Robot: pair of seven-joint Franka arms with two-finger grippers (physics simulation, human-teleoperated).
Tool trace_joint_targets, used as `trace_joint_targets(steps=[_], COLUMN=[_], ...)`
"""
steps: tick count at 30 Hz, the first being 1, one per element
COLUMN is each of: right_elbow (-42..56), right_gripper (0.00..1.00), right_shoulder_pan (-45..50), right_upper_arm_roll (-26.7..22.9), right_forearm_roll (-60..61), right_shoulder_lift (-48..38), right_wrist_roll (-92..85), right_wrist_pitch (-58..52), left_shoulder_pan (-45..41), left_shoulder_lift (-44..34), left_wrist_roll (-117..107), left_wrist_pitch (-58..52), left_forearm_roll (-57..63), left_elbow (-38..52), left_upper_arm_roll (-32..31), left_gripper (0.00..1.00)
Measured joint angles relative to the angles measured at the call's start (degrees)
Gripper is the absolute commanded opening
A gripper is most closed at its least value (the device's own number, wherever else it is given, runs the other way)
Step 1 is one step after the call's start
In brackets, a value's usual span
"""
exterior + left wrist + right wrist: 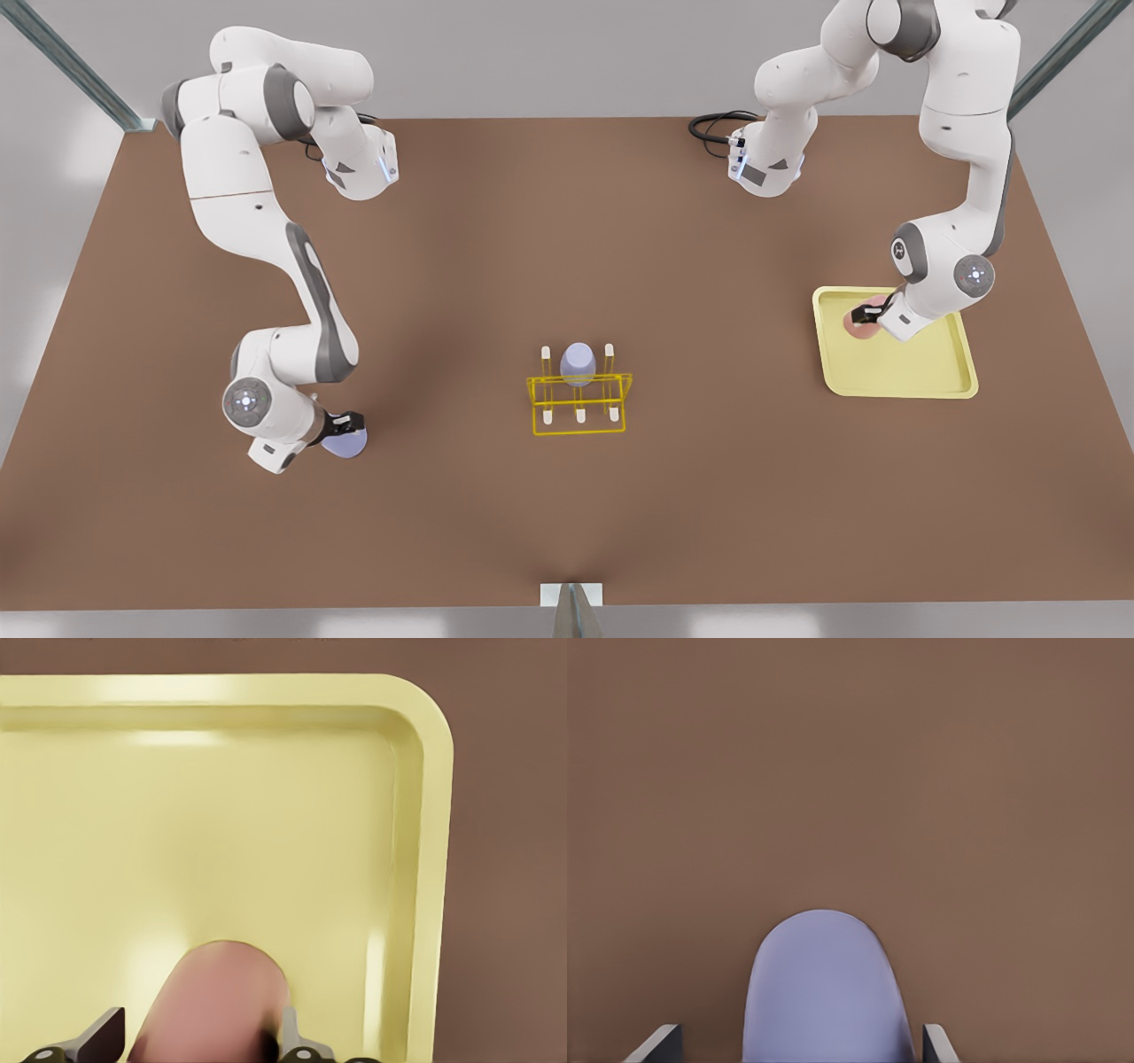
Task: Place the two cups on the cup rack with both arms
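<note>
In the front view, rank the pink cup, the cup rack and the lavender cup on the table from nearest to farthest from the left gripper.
From the left gripper:
1. Pink cup, between its fingers, on the yellow tray.
2. Cup rack, mid-table.
3. Lavender cup, at the right gripper, front view's left.

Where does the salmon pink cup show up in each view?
Front view: the pink cup sits in the far-left corner of the yellow tray, at the front view's right, with the left hand around it.
Left wrist view: the pink cup lies between the hand's fingers.
Right wrist view: not in it; a lavender cup is there.
Shared landmark: the yellow tray.
</note>
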Motion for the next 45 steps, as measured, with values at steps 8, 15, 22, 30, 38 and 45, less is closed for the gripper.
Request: trace_joint_targets(steps=[8, 15, 22, 30, 38, 45], right_elbow=[-0.3, -0.2, -0.2, 0.9, 1.4, 14.4], right_gripper=[1.00, 1.00, 0.72, 0.73, 0.73, 0.74], right_shoulder_pan=[0.1, 0.6, 0.5, 0.6, 2.9, 13.7], right_upper_arm_roll=[0.0, 0.0, 0.0, 0.6, 7.1, 8.6], right_forearm_roll=[0.1, 0.1, 0.7, 3.5, 12.5, 15.1], right_shoulder_lift=[1.9, 3.4, 3.4, 2.8, -2.4, 1.9], right_wrist_roll=[0.2, 0.3, 0.1, 0.1, 1.5, 7.1], right_wrist_pitch=[0.1, 0.7, 1.1, 1.4, 1.2, 1.2], left_shoulder_pan=[-0.1, -0.4, -1.2, -1.9, -6.4, -8.4], left_shoulder_lift=[-0.1, 0.5, 0.3, 0.4, 0.8, 3.4], left_wrist_roll=[0.1, 0.2, -0.4, -1.2, -3.3, -9.8], left_wrist_pitch=[-2.5, -3.5, -3.8, -4.1, -13.5, -20.1], left_forearm_roll=[0.0, 0.0, 0.2, 0.3, -3.1, -5.1], left_elbow=[0.1, 0.1, 0.5, 3.4, 15.6, 25.0], left_upper_arm_roll=[0.0, 0.6, 0.7, 0.7, 0.4, -9.5], left_gripper=[0.91, 0.86, 0.83, 0.83, 0.83, 0.83])
